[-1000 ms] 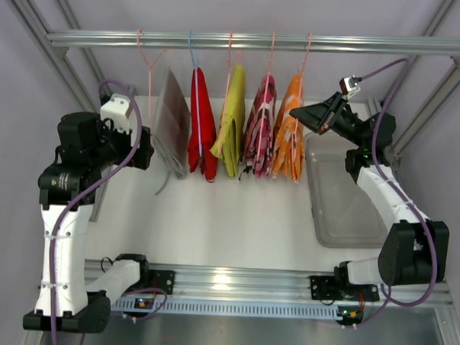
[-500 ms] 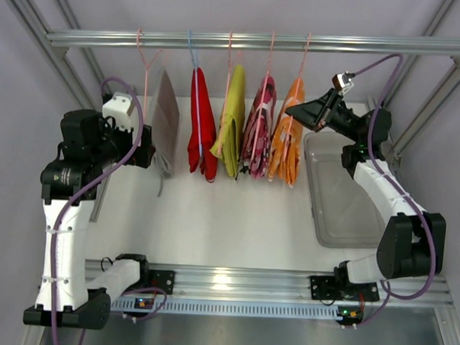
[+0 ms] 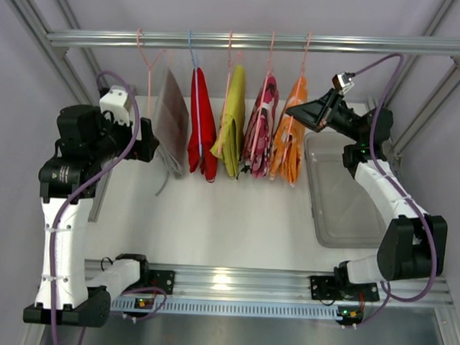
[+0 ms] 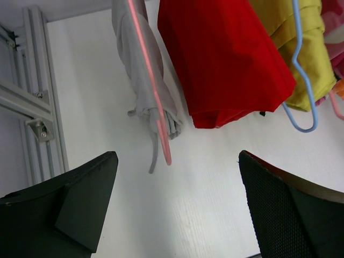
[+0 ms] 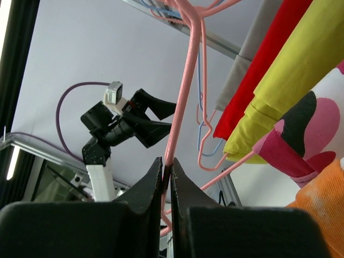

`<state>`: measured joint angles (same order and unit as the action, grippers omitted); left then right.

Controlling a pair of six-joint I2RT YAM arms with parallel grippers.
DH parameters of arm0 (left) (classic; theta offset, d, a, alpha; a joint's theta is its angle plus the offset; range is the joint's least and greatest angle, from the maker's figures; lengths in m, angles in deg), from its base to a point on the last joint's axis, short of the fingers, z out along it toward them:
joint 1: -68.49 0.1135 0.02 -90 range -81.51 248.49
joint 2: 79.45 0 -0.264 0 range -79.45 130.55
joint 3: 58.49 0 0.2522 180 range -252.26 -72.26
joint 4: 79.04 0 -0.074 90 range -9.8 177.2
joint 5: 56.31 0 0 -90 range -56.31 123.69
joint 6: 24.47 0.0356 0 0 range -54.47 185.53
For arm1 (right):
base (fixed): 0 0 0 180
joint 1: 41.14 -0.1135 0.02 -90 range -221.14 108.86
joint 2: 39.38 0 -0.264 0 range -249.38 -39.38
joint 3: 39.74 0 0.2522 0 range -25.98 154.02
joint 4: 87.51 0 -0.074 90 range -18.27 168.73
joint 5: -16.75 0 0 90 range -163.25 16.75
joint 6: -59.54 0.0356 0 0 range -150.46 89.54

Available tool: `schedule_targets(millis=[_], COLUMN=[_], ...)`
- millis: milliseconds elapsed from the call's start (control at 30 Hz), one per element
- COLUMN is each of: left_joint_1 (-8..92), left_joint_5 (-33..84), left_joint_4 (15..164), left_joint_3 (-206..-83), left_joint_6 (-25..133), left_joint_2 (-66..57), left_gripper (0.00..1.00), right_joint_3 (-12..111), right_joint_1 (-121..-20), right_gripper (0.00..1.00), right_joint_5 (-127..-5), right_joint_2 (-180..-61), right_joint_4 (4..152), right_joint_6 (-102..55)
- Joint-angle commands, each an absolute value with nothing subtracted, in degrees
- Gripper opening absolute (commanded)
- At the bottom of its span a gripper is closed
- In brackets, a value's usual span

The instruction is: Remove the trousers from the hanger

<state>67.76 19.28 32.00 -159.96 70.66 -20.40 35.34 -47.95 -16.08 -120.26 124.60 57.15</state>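
Top external view: five garments hang side by side on hangers from the rail (image 3: 258, 42) above the table (image 3: 228, 218). From left to right they are a grey garment (image 3: 171, 124), a red garment (image 3: 202, 125), a yellow-green garment (image 3: 232, 123), the pink camouflage trousers (image 3: 259, 128) and the orange trousers (image 3: 290, 137). Both pairs of trousers are on their hangers, touching each other. The right gripper (image 3: 288, 110) is raised, and its tip meets the pink hanger wire of the orange trousers. A clear tray (image 3: 350, 216) lies on the table below the right arm. The left gripper (image 3: 152, 131) is held just left of the grey garment, not touching it. Left wrist view: the left gripper (image 4: 177, 156) has its jaws spread wide, with nothing between them. Beyond the fingers (image 4: 80, 199) hang the grey garment (image 4: 141, 59) on its pink hanger (image 4: 156, 113), the red garment (image 4: 226, 59) and the yellow-green garment (image 4: 309, 37), with a blue hanger (image 4: 303, 86) in front of the last. Right wrist view: the right gripper (image 5: 165, 164) has its jaws closed on a pink hanger wire (image 5: 185, 80) that rises toward the rail. To the right are the pink camouflage trousers (image 5: 309, 134) and, at the lower corner, the orange trousers (image 5: 322, 199). The left gripper (image 5: 156, 119) is visible in the distance, jaws apart.
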Motion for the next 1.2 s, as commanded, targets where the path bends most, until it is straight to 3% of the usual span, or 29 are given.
schedule_targets(millis=[0,367,600,767,967,1167], left_joint_1=[68.1,68.1,68.1,68.0,67.9,67.9], left_joint_5=[15.4,11.1,-6.3,-17.5,-20.9,-19.6], left_joint_4=[37.5,40.8,44.7,57.6,63.3,63.7], left_joint_3=[-163.2,-165.1,-169.3,-168.0,-168.0,-166.3], left_joint_6=[68.9,68.4,64.1,50.7,45.9,46.4], left_joint_2=[-19.8,-18.6,-16.3,-14.9,-12.5,-12.6], left_gripper=[0.99,0.99,0.99,0.99,0.99,0.99], right_joint_3=[41.9,43.5,37.3,32.4,31.8,37.5], right_joint_1=[-47.5,-45.8,-44.7,-44.4,-44.4,-44.3], right_gripper=[0.00,0.00,0.00,0.00,0.00,0.00], right_joint_5=[-14.8,-13.2,-12.2,-11.2,-9.6,-10.5], right_joint_2=[-114.7,-110.2,-106.6,-103.5,-101.4,-106.8], right_joint_4=[135.0,135.3,140.3,140.8,140.3,139.2], right_joint_6=[56.7,58.6,63.6,64.4,62.0,59.1])
